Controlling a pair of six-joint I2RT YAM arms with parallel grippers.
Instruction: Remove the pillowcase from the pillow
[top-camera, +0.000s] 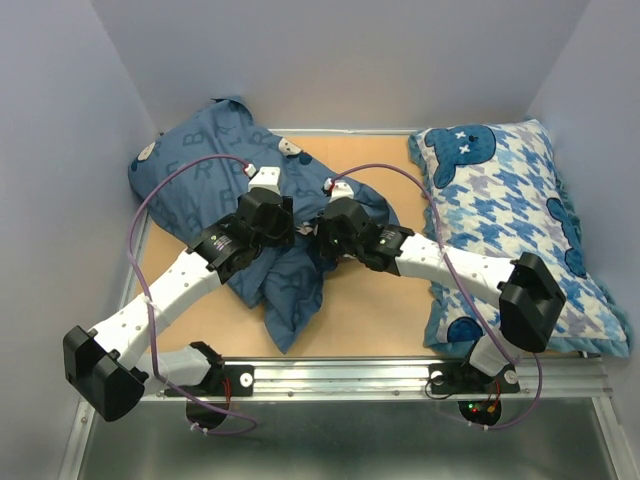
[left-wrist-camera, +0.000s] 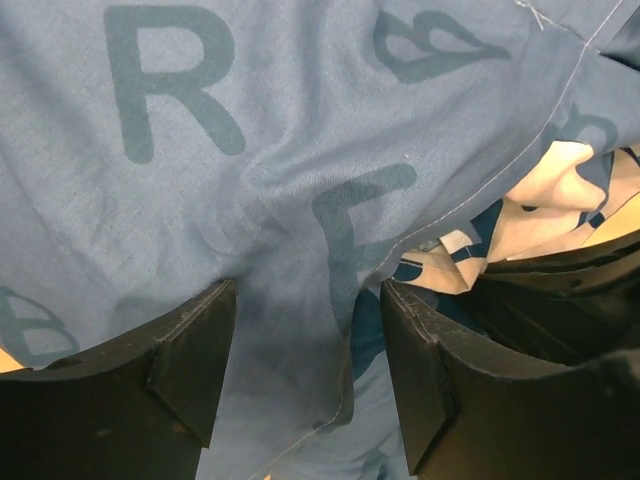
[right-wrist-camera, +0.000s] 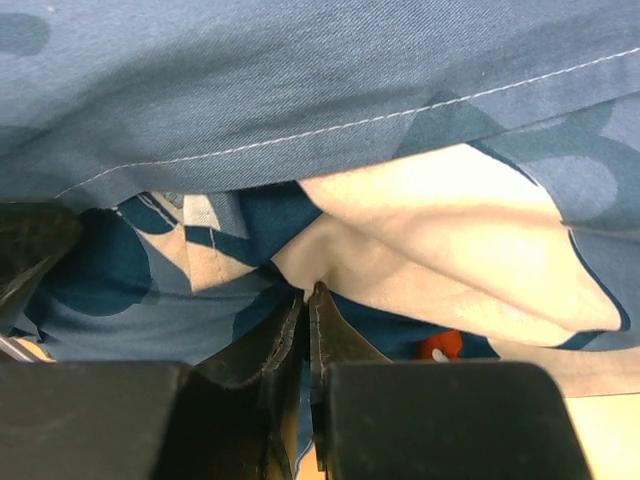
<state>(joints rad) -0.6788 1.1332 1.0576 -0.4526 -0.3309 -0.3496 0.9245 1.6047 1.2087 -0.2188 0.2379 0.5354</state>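
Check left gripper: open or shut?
Open. The left gripper jaws stand well apart in its wrist view, with a fold of the pillowcase lying between them.

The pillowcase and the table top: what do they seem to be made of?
The pillowcase looks like thin woven cloth, probably cotton, matte: it wrinkles softly and has a hem stitched in light thread. The table top looks like tan board, wood or fibreboard, with a matte, even face.

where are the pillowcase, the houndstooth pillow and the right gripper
pillowcase (top-camera: 190, 132), top external view, on its bulging far-left end
houndstooth pillow (top-camera: 510, 215), top external view, on its patterned middle
right gripper (right-wrist-camera: 308, 292), right wrist view, midway between its closed fingertips
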